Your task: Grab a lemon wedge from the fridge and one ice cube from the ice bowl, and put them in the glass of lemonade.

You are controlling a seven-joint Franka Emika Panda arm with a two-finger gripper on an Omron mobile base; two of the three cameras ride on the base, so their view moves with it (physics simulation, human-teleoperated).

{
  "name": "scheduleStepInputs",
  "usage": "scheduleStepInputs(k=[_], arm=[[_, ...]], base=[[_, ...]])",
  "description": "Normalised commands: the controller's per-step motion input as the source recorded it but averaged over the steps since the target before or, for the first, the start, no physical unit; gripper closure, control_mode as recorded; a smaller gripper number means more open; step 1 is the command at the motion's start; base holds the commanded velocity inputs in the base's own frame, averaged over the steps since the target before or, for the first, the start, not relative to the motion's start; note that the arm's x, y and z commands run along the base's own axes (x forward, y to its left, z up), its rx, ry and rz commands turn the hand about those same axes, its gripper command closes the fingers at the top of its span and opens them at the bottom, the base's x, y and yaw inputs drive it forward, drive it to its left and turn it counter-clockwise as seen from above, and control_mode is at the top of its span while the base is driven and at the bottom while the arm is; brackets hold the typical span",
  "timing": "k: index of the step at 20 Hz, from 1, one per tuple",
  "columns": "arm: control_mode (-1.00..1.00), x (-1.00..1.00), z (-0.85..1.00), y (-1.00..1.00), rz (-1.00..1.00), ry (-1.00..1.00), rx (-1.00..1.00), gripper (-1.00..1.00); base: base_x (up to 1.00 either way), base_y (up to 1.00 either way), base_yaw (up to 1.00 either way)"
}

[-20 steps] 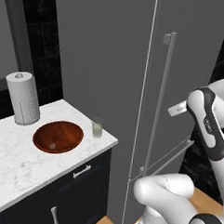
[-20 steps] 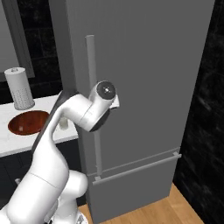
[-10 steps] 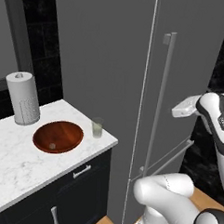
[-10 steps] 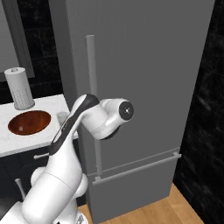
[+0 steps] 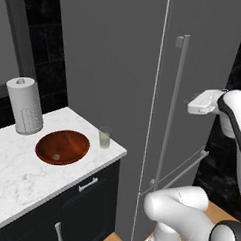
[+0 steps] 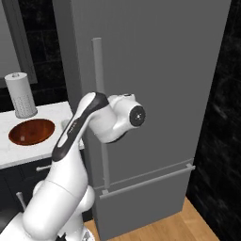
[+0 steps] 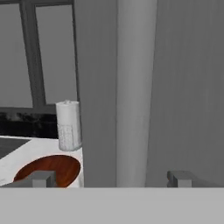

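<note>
Opening the fridge (image 6: 155,70): the gripper (image 7: 111,178), jaws apart, is in front of its bar handle (image 7: 134,92); next, move in, close on the handle and pull.

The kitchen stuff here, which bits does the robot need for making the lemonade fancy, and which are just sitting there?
Needed:
fridge, door shut, with its long handle
gripper, open, tips still short of the handle
ice bowl
ice cube in the bowl
glass of lemonade

Just sitting there:
paper towel roll
marble counter
dark drawers below
</note>
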Motion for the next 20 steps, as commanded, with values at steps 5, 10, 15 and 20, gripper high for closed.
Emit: scheduleStepInputs(k=[5, 10, 15, 20], arm=[[-1.00, 0.34, 0.01, 0.02, 0.00, -0.09, 0.03, -1.00], [-1.00, 0.53, 0.00, 0.04, 0.00, 0.00, 0.00, -1.00], [-1.00, 0.28, 0.04, 0.00, 0.00, 0.01, 0.00, -1.00], [-1.00, 0.30, -0.01, 0.13, 0.00, 0.00, 0.00, -1.00]], base=[[0.00, 0.00, 0.00], [0.00, 0.00, 0.00], [0.00, 0.00, 0.00], [0.00, 0.00, 0.00]])
